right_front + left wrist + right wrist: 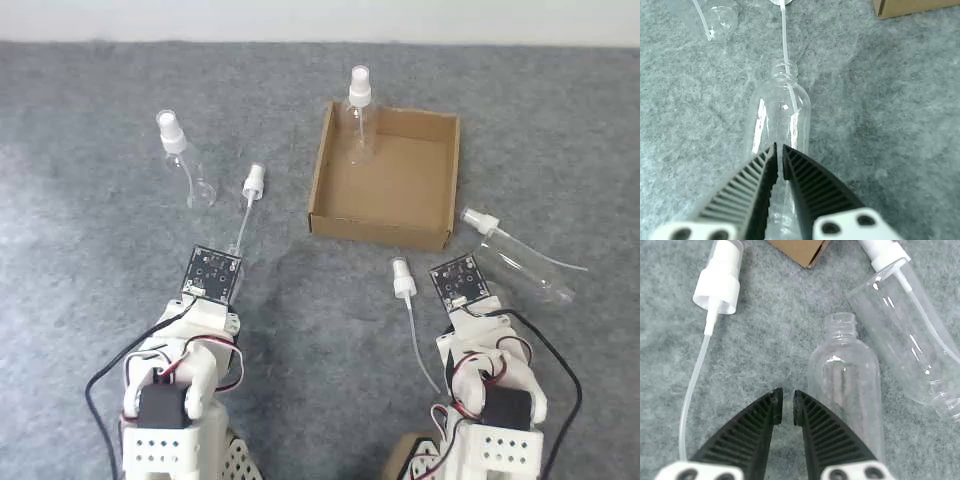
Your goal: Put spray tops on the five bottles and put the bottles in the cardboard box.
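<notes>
The shallow cardboard box lies open. A capped clear bottle stands in its far left corner. A second capped bottle stands well left of the box. A third bottle, uncapped, lies on its side just right of it. An open bottle lies flat with the tube of a white spray top at its neck. Another open bottle lies beside a second loose spray top.

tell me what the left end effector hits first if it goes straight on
Probably the uncapped bottle lying right ahead of the left end effector, though its height above the bottle is unclear.
</notes>
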